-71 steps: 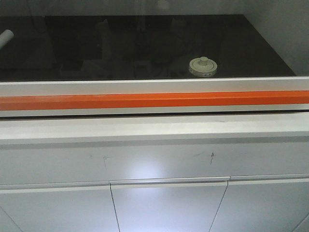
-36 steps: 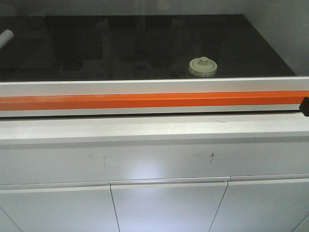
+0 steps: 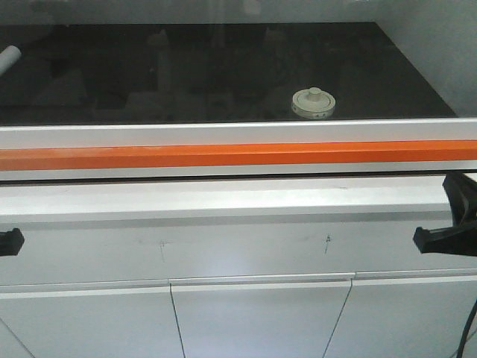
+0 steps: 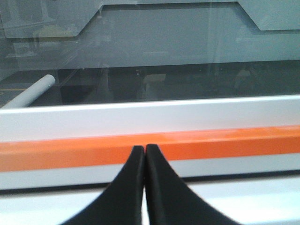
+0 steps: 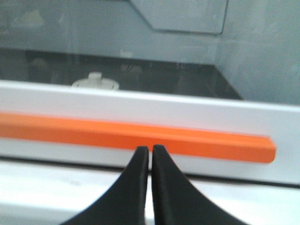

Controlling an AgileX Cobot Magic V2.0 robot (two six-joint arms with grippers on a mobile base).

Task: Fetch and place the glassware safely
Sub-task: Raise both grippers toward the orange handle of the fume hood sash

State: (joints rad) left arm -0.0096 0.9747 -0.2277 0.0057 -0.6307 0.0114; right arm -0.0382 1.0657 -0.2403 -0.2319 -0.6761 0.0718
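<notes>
Both arms have come into the front view since a second ago. Black left gripper [image 4: 144, 149], fingers pressed together and empty, faces the long orange bar [image 3: 238, 155]. Beyond it, right of centre on the dark glossy worktop [image 3: 112, 82], stands the small clear glass jar with cream-white lid [image 3: 313, 104]. Black right gripper [image 5: 151, 150], likewise closed on nothing, faces the bar too, probably to raise it first.

Count: 1 lidded glass jar [image 3: 314, 103] at 2 o'clock on the 1 black desk [image 3: 186, 67]; 1 white tube [image 3: 9, 58] at 10 o'clock; 1 orange bar [image 3: 238, 155]; 3 white cabinet fronts [image 3: 261, 317] at 6 o'clock; 2 grippers: left gripper [image 4: 144, 149], right gripper [image 5: 150, 150].
</notes>
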